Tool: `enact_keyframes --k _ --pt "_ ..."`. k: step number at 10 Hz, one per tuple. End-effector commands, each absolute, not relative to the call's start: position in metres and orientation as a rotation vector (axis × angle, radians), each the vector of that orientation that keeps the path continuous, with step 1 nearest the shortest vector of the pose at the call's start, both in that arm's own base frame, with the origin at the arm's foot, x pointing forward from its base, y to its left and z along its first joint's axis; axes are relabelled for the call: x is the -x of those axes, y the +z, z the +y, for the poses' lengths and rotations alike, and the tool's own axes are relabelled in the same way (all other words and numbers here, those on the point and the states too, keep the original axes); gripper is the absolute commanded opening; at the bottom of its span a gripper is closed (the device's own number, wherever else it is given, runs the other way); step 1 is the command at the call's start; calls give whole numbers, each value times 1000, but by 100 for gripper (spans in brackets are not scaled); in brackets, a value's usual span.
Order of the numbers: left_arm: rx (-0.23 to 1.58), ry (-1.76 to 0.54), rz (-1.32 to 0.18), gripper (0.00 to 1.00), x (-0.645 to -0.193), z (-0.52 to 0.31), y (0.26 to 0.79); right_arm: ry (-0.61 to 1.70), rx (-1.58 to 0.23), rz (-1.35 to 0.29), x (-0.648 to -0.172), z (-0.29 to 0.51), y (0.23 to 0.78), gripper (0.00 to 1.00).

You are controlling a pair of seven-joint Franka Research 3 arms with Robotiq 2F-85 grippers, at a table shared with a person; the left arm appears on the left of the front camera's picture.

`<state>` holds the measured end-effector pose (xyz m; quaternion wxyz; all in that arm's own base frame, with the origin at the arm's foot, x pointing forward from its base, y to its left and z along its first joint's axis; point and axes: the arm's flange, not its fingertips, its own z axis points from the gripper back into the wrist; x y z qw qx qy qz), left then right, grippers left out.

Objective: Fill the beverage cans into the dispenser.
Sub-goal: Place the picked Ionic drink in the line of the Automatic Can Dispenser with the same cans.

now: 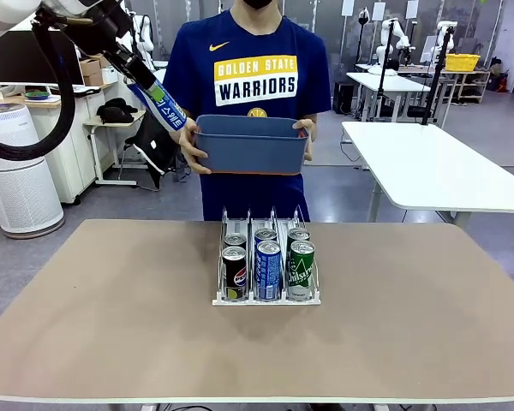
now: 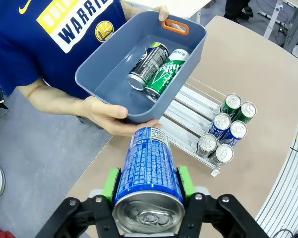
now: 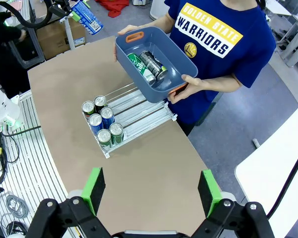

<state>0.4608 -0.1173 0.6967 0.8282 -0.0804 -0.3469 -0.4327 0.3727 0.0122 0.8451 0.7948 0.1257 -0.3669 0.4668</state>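
Six slim cans [image 1: 267, 270]: paired at the front of the clear three-lane plastic dispenser [image 1: 265, 300].
Left gripper [image 2: 148, 181]: clenched on a blue white-lettered can [image 2: 149, 171], raised clear, likely for the blue lane.
Right gripper [image 3: 151, 191]: spread, empty.
Blue-grey plastic tub [image 1: 250, 147]: person [image 1: 255, 77] offers two more cans [image 2: 166, 74].

we are seeing bare desk [image 1: 111, 325] lying wide open on both sides of the dispenser [image 1: 250, 221] and in front of it. six cans [image 1: 267, 267] are filling the robot-side halves of its three lanes, and the far halves are lying free. a person's hands [image 1: 191, 145] are holding a tub [image 1: 250, 145] up by the lanes' far end, crowding the way in from above there. the left fingers [image 2: 111, 184], clamped on a blue can [image 2: 148, 163], are hanging high, clear of the desk.
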Motion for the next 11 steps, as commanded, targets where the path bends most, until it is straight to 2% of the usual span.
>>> enact_keyframes --k 1,4,5,8,11 --pt "169 -926 -743 0 -460 -116 699 1003 -273 -792 -372 12 846 100" --pt "169 -926 -743 0 -460 -116 699 1003 -273 -792 -372 12 846 100" --pt "171 -919 -737 58 -461 -117 697 1003 -273 -792 -372 12 846 100" --pt "161 -679 -614 58 -442 -181 683 1003 -273 -792 -372 12 846 100" --pt "271 -739 -478 58 -413 -221 662 1003 -273 -792 -372 12 846 100"
